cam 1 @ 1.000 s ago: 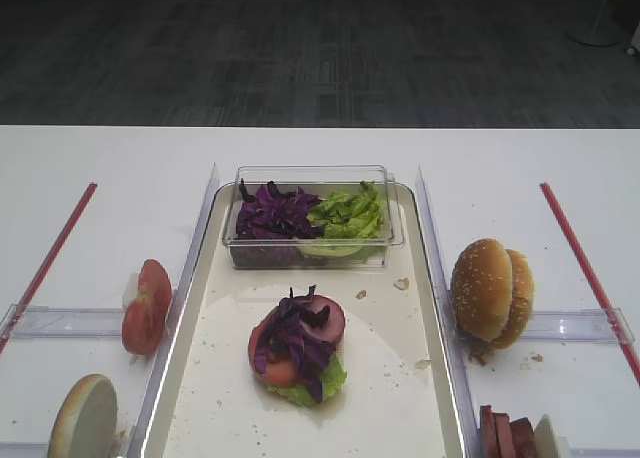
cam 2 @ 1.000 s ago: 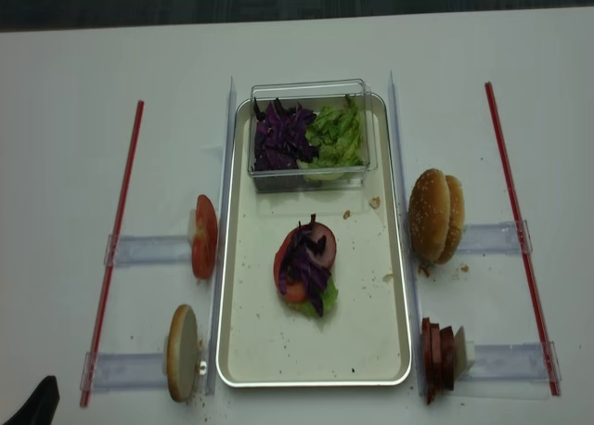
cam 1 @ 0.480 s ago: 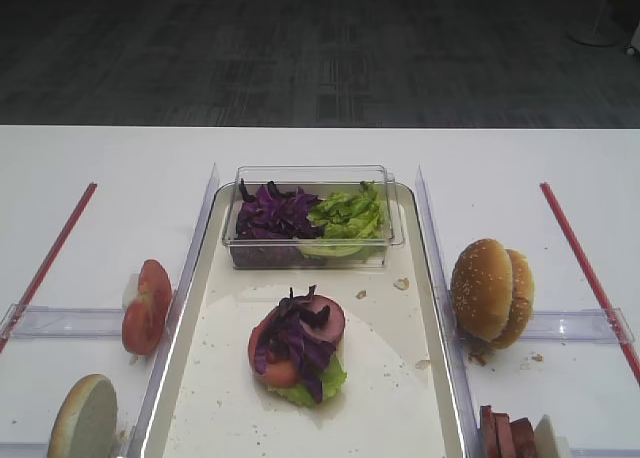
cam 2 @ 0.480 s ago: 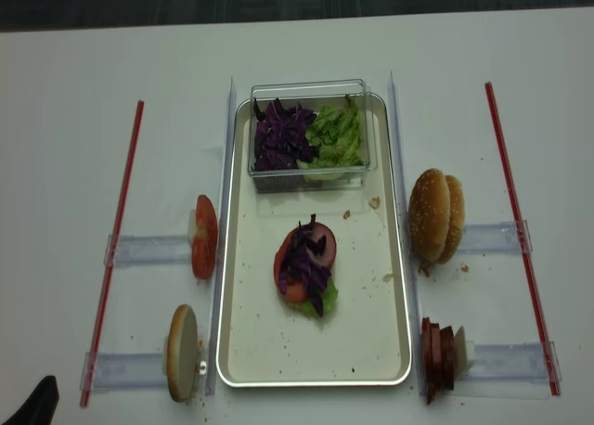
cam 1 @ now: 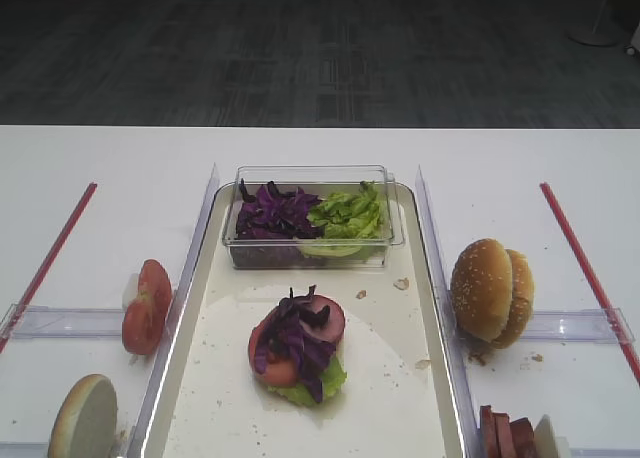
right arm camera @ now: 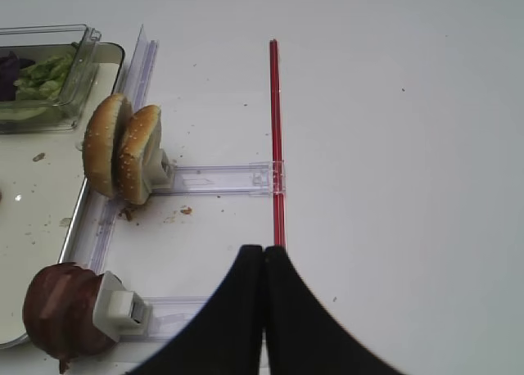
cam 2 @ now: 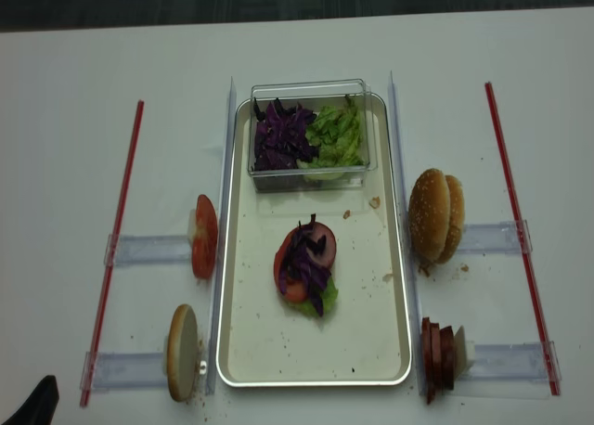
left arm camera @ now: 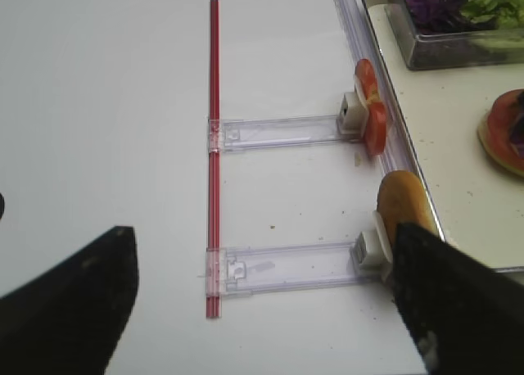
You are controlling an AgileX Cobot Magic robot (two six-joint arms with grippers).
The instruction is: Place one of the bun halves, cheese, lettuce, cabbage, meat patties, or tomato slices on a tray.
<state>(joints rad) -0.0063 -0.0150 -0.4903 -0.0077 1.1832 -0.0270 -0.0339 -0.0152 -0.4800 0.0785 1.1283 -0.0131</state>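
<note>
One tray (cam 2: pixel 394 351) holds a stack topped with cabbage (cam 2: pixel 304 263); two bun halves (cam 2: pixel 436 215) stand right, one left. Wrist views alone show left gripper (left arm camera: pixel 262 309) jaws apart, right gripper (right arm camera: pixel 263 264) together

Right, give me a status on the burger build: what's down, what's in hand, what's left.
Done: a stack of lettuce, tomato, a meat disc and purple cabbage sits mid-tray. In hand: nothing; the left gripper is open and the right gripper shut and empty, both off the tray. Left: the bun halves, spare bun half, meat patties and tomato slices remain in their holders.
</note>
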